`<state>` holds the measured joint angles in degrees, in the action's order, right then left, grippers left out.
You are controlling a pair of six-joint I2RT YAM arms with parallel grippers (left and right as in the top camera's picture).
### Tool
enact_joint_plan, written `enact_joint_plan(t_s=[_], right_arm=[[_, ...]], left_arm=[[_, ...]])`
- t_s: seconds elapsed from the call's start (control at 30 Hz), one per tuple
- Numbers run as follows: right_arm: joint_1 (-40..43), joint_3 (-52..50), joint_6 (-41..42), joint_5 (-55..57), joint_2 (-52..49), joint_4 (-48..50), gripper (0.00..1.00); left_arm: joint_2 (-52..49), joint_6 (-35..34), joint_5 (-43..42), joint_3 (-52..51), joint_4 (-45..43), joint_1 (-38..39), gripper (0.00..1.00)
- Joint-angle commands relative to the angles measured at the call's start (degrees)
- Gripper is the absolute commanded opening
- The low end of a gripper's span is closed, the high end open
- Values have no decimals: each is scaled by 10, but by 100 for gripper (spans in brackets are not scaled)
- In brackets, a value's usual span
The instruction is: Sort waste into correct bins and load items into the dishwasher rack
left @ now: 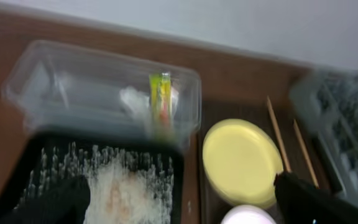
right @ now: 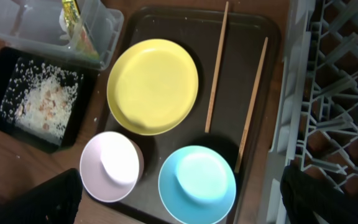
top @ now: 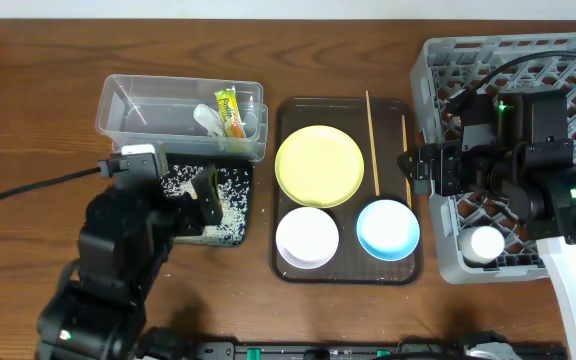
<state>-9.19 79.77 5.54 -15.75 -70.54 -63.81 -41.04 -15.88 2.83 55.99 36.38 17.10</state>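
Note:
The clear tub point(top: 133, 112) holds the snack wrapper point(top: 230, 112) and the white plastic scrap point(top: 208, 120). The black tray point(top: 245, 195) holds rice with a brownish lump point(left: 123, 186). The yellow-green plate point(top: 319, 165), white bowl point(top: 307, 237), light-blue bowl point(top: 388, 229) and two chopsticks point(top: 372, 140) lie on the dark-brown serving tray point(top: 286, 118). The white cup point(top: 486, 243) stands in the grey rack point(top: 568, 60). My left gripper point(top: 206, 195) is open and empty over the black tray. My right gripper point(top: 413, 165) is open and empty at the rack's left edge.
The serving tray sits between the bins and the rack. A black cable point(top: 28, 190) runs across the wooden table at the left. Cables loop over the rack near my right arm point(top: 528, 150).

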Motion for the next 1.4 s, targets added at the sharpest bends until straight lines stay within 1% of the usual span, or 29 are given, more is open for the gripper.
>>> enact_joint_plan(t_s=[0.0, 0.07, 0.13, 0.2, 0.27, 0.47, 0.73, 0.87, 1.37], right_arm=[[-6, 4, -7, 3, -1, -1, 99], [-6, 4, -7, 3, -1, -1, 99], [-6, 4, -7, 3, -1, -1, 99], [-6, 4, -7, 3, -1, -1, 99], [-6, 4, -7, 3, -1, -1, 99], [-6, 4, -7, 3, -1, -1, 99], [-6, 3, -7, 3, -1, -1, 99], [-6, 3, -7, 3, -1, -1, 99], [-6, 3, -7, 3, -1, -1, 99]], left_arm=[[51, 114, -45, -92, -108, -18, 96], [87, 138, -74, -157, -193, -28, 97], [122, 137, -85, -217, -255, -38, 97], [156, 136, -89, -272, -298, -43, 97], [188, 135, -89, -318, -322, -43, 97], [285, 135, -88, -419, -326, -47, 97], [409, 135, -89, -535, -326, -76, 97], [410, 135, -89, -558, -330, -78, 98], [408, 135, -88, -558, -330, -78, 97]])
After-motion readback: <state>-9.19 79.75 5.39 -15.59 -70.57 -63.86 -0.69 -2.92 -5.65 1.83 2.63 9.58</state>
